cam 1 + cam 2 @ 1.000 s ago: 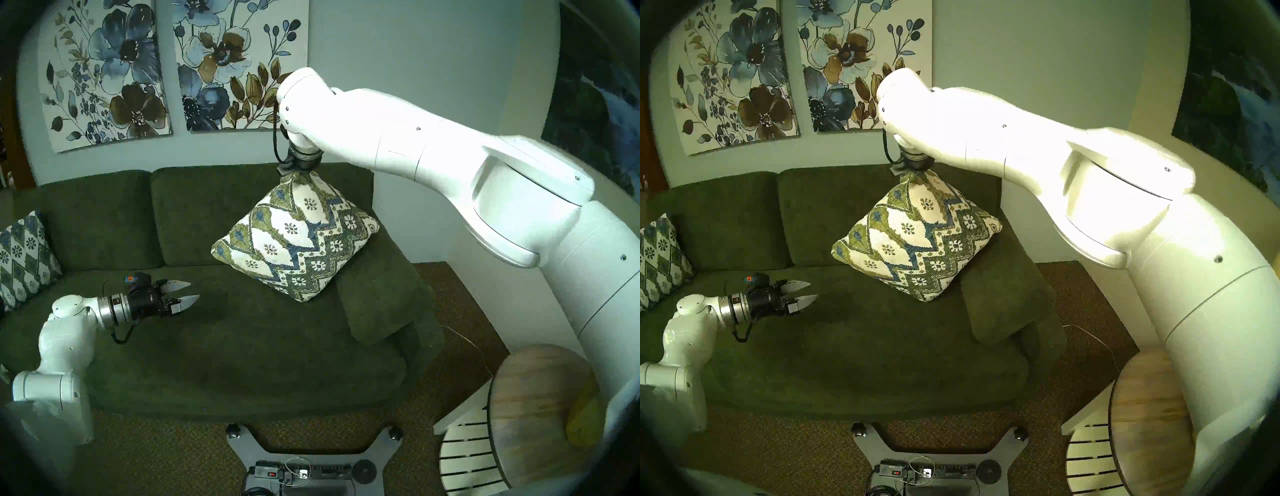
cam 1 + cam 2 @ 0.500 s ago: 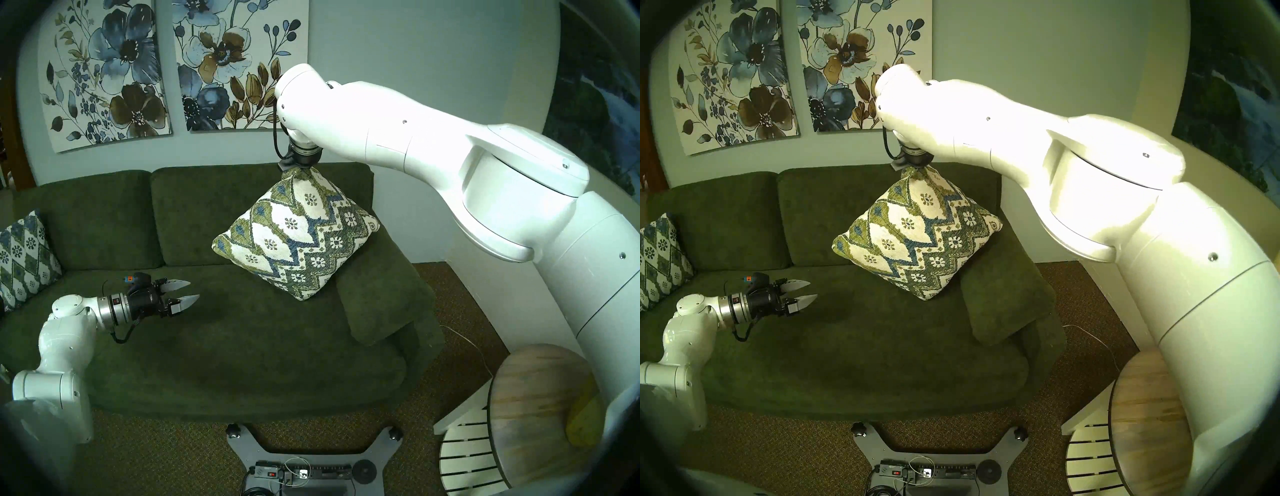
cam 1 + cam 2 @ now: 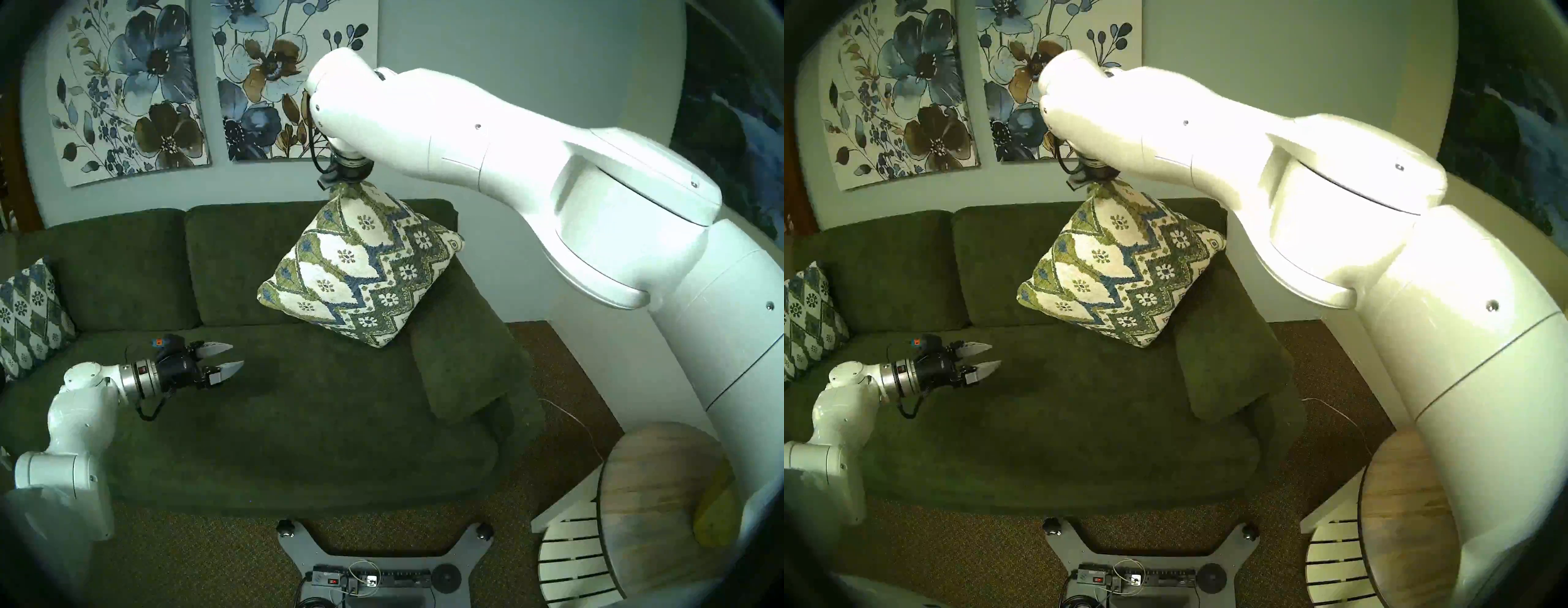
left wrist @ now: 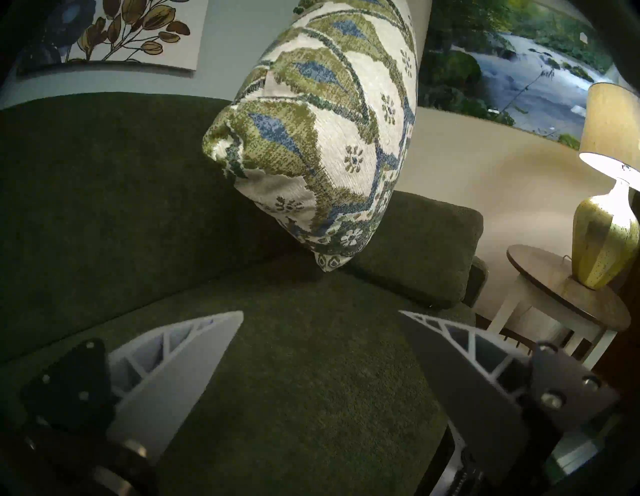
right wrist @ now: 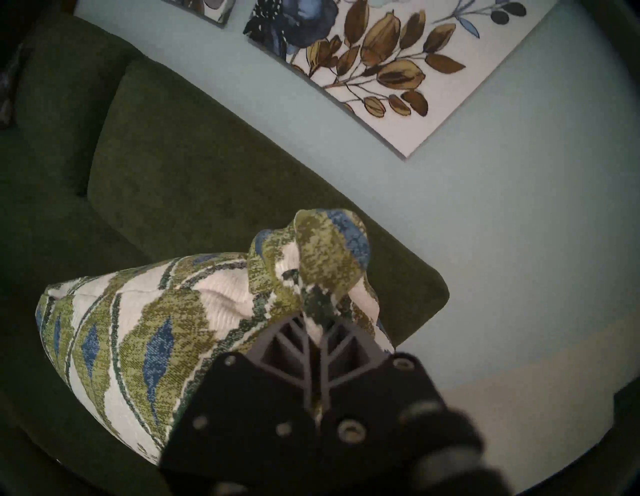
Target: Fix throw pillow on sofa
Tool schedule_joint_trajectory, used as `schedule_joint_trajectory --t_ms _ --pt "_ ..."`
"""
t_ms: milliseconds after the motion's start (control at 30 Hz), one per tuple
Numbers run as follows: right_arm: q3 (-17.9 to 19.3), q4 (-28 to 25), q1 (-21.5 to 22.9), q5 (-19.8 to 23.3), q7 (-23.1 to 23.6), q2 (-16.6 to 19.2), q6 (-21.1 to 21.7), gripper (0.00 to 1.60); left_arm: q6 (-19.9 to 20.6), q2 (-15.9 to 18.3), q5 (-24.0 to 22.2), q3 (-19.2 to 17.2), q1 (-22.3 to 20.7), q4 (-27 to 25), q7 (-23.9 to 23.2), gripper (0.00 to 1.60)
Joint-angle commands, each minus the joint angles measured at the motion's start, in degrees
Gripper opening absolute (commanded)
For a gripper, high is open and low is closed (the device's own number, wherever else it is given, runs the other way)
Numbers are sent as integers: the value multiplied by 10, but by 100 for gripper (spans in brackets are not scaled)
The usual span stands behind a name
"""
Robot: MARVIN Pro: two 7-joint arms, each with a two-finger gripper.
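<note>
Clamped on one corner, right pincer dangles throw pillow.

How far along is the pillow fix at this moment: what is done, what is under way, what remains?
Done: the right gripper has pinched one corner of the throw pillow. In hand: the pillow hangs from that corner, clear of the sofa seat in the left wrist view. The left gripper hovers open over the seat, holding nothing. Left: set the pillow down against the back cushion and let go.

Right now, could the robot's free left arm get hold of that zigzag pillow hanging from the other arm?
Probably yes: the left gripper is open and faces the throw pillow, with only bare sofa seat between them.
</note>
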Motion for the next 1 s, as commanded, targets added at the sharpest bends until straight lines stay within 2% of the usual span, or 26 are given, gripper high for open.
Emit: schedule_joint_trajectory --t_ms 0,133,500,767,967 --pt "22 -61 67 -36 -14 10 0 0 -8 3 -2 2 -22 10 0 160" --pt "25 -97 69 -37 -16 29 0 0 -12 3 -2 4 -26 18 0 160" --pt "-32 -204 94 2 -9 96 0 0 -27 6 -2 12 -45 46 0 160" --pt "-32 -262 118 49 -19 90 0 0 -35 8 -2 19 -53 59 0 160" --pt "-37 -291 131 98 -34 106 0 0 -40 9 -2 23 -58 66 0 160"
